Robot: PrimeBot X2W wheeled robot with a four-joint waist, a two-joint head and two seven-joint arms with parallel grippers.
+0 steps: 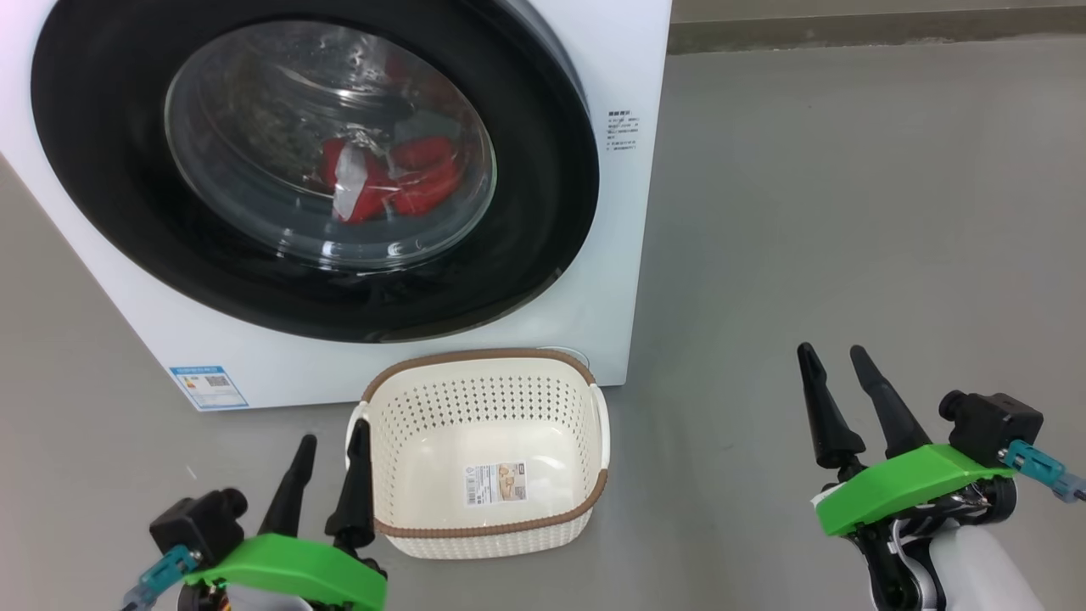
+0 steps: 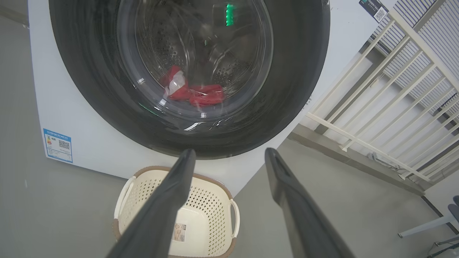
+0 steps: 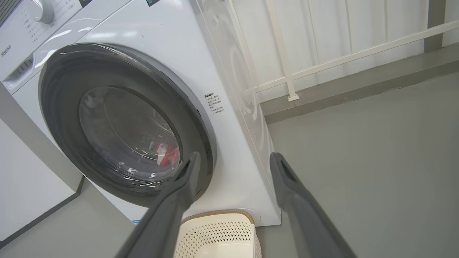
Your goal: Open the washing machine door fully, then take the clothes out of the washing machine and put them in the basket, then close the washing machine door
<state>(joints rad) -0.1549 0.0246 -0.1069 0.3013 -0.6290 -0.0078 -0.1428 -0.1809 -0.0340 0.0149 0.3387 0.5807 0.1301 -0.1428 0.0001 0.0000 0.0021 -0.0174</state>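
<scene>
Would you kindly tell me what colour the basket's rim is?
Brown rim on the basket; best in the head view.

"Hisense" brand name (image 3: pixel 5 50) on top panel of the washing machine (image 3: pixel 161 43), blue label (image 1: pixel 208 386) with QR code at lower front corner, print block (image 1: pixel 622 129) beside the washing machine door (image 1: pixel 526 238), illegible, sticker (image 1: pixel 495 484) inside the basket (image 1: pixel 475 399), illegible
</scene>
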